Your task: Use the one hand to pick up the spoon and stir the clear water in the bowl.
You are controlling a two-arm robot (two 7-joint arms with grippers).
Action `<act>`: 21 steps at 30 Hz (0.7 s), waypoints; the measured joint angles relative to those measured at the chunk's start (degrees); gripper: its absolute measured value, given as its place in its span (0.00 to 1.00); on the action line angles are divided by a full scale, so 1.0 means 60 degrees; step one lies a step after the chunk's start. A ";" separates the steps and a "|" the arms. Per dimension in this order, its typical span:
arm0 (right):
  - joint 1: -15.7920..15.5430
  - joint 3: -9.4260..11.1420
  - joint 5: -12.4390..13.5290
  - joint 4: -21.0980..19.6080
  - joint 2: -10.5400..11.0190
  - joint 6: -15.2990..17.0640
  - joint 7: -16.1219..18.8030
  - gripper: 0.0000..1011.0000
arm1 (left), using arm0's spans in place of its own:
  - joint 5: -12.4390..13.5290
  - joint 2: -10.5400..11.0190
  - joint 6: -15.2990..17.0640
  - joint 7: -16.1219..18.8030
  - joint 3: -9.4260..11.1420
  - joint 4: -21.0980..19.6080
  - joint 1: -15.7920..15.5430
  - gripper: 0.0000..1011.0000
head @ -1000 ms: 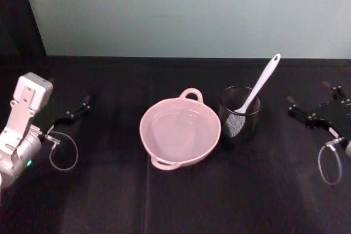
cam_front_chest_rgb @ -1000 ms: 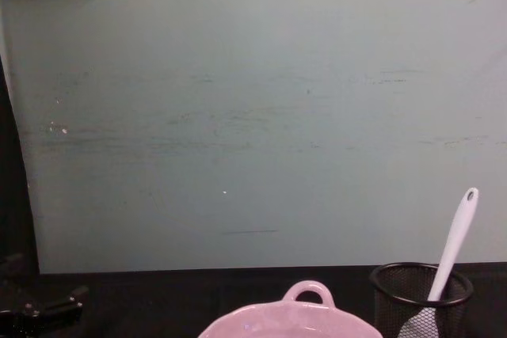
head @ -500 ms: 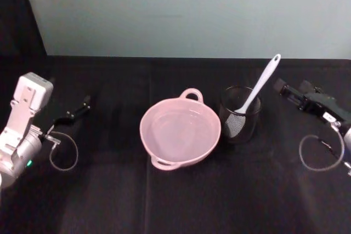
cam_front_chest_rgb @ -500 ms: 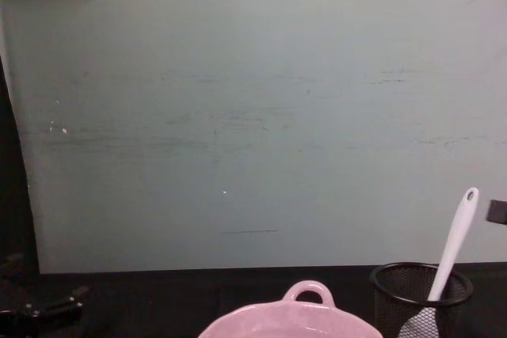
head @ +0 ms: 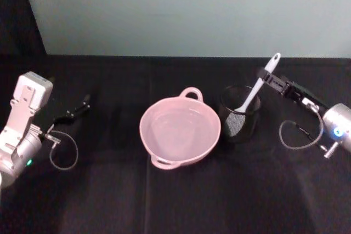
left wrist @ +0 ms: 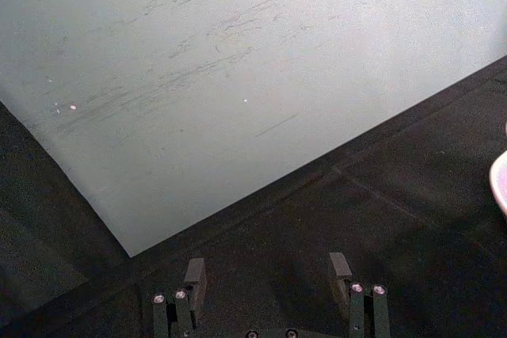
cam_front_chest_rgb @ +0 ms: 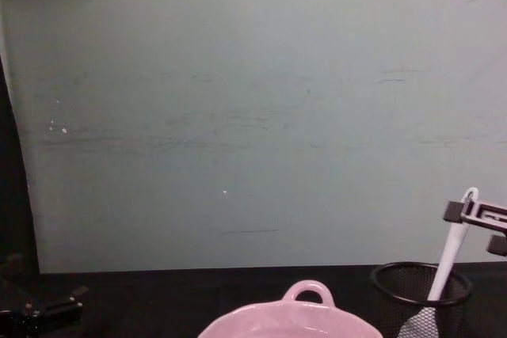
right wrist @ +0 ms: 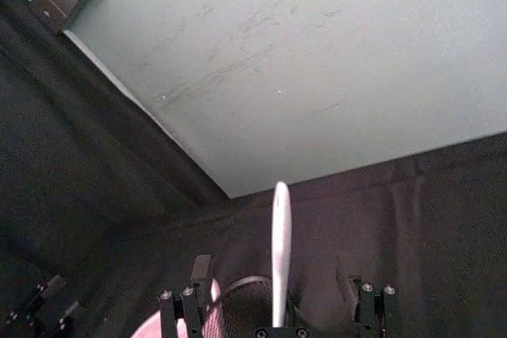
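Sitting nearest the robot at the centre of the black table [head: 109,195], the pale pink bowl [head: 159,114] holds clear water [head: 178,135]. Just beside it on the robot's right stands the black wire-mesh cup [head: 247,127]. The white spoon [head: 255,92] leans inside it: paddle head down in the cup, handle slanting up and away to the right. The right gripper [head: 266,78] is at the upper handle, released, with its fingers [right wrist: 197,273] set either side of the handle and not pinching it. The left gripper [head: 74,110] is parked well apart on the left, also released. Judged step: close on the handle, then lift. Hazards:

- An off-centre closure would push the handle sideways and could tip the light cup toward the bowl.
- A slanted pull could catch the paddle head on the cup rim and drag the cup.
- A weak pinch on the slim handle would let the spoon swivel
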 joint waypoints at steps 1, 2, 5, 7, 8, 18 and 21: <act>0.0081 -0.0051 -0.0015 0.0107 -0.0020 -0.0037 0.0039 0.99 | 0.0000 0.0001 0.0000 0.0000 0.0000 0.0001 0.0001 1.00; 0.0081 -0.0051 -0.0015 0.0107 -0.0020 -0.0037 0.0039 0.99 | 0.0000 0.0000 0.0000 0.0000 0.0001 0.0000 0.0001 1.00; 0.0478 -0.0338 -0.0144 0.0564 -0.0124 -0.0252 0.0246 0.99 | 0.0000 0.0000 0.0000 0.0000 0.0001 0.0000 0.0001 1.00; 0.0624 -0.0458 -0.0222 0.0719 -0.0149 -0.0343 0.0313 0.99 | 0.0000 0.0000 0.0000 0.0000 0.0001 0.0001 0.0000 1.00; 0.0689 -0.0518 -0.0259 0.0791 -0.0161 -0.0381 0.0344 0.99 | 0.0000 0.0000 0.0000 0.0000 0.0001 0.0000 0.0000 1.00; 0.0597 -0.0445 -0.0260 0.0688 -0.0142 -0.0371 0.0331 0.97 | 0.0000 0.0000 0.0000 0.0000 0.0000 0.0000 0.0001 1.00; 0.0578 -0.0431 -0.0259 0.0673 -0.0135 -0.0362 0.0324 0.91 | 0.0000 0.0000 0.0000 0.0000 0.0000 0.0000 0.0001 1.00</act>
